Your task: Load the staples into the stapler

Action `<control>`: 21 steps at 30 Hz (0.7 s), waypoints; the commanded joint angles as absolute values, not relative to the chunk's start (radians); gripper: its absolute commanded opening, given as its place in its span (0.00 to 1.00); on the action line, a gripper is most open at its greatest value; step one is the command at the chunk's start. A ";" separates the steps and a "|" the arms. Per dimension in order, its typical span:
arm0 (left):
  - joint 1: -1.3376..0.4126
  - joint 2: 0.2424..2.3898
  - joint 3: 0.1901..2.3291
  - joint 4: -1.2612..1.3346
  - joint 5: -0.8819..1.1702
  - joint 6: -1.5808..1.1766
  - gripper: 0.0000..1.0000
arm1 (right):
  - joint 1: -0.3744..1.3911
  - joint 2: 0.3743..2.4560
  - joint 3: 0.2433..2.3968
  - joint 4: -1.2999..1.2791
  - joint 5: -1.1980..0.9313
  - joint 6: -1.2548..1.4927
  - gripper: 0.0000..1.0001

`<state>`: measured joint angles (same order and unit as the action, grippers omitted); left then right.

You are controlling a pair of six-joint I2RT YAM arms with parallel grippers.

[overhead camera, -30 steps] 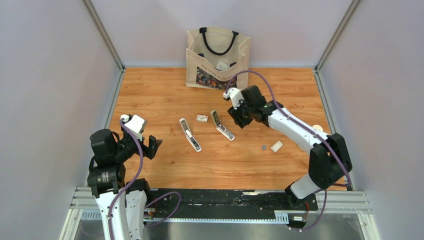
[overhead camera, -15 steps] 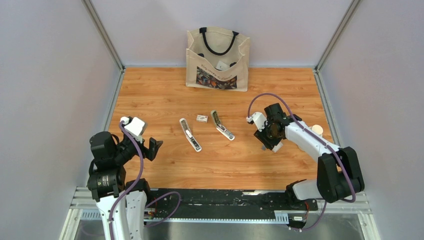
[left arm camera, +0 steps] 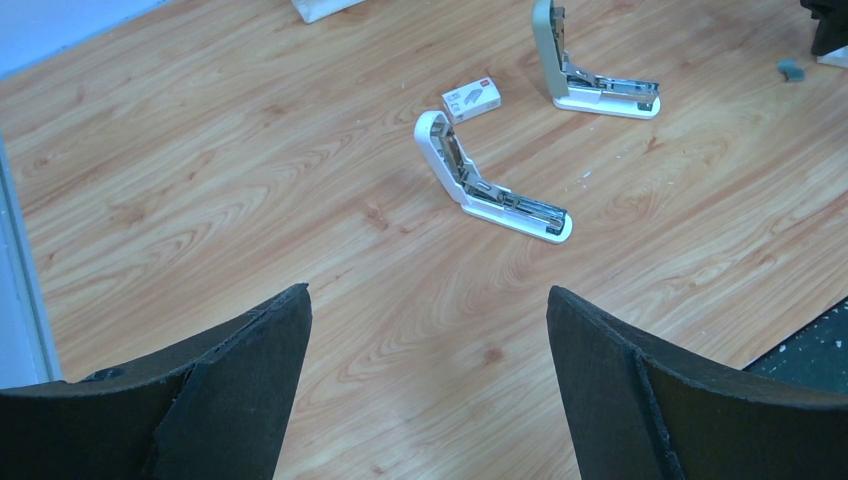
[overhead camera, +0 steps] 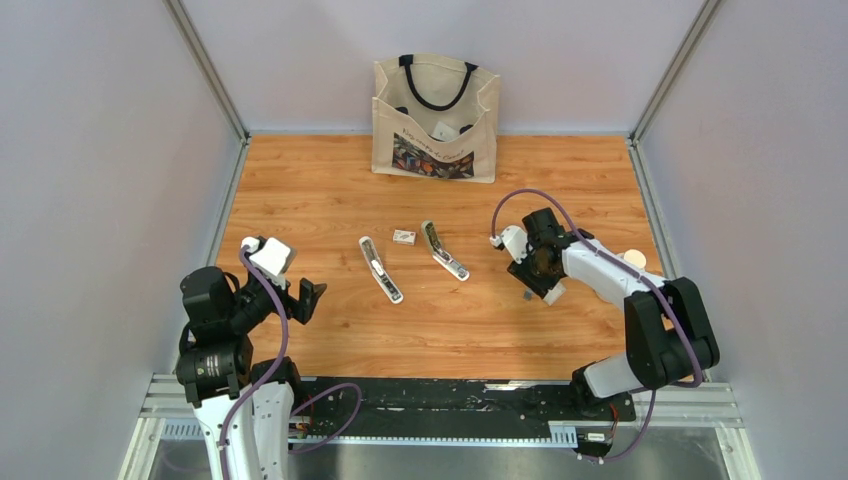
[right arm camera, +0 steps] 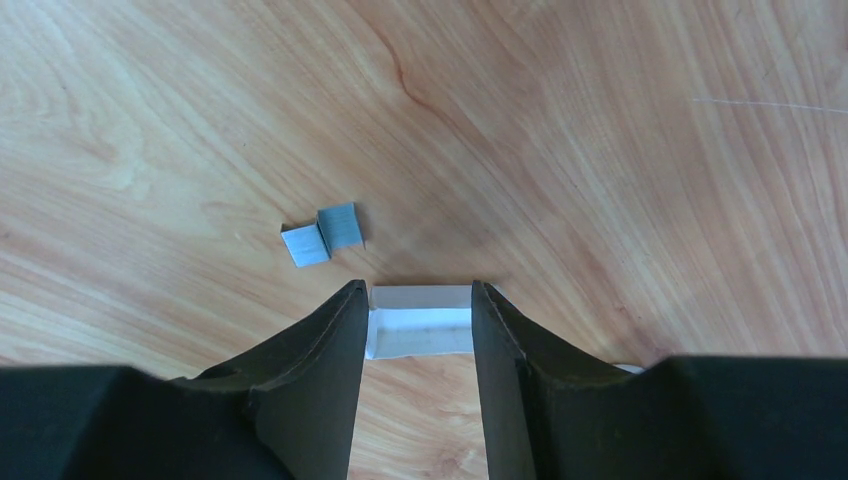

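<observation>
Top view: white stapler and grey-green stapler lie hinged open at the middle of the bench.
Left wrist: left fingers spread wide, empty.
Right wrist: right fingers straddle a white box, grip undeterminable; staples lie just beside it, on the bench's right half. Pickup and loading outstanding.

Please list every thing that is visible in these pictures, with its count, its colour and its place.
staples: two short strips, grey, on the table beside the white tray
white tray: one, white, below the right jaws
white stapler: one, white, opened, table centre
green stapler: one, grey-green, opened, right of the white one
staple box: one, white, between the staplers
tote bag: one, beige with black handles, far edge
disc: one, cream, right edge
table: one, brown wood
left gripper: one, black, jaws wide open, near left
right gripper: one, black, jaws apart over the tray
</observation>
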<state>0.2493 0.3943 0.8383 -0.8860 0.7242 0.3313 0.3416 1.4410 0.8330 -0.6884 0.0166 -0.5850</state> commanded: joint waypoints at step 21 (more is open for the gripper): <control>0.261 0.387 0.834 -0.862 0.733 0.330 0.95 | 0.431 1.537 0.881 -0.589 0.143 -0.595 0.47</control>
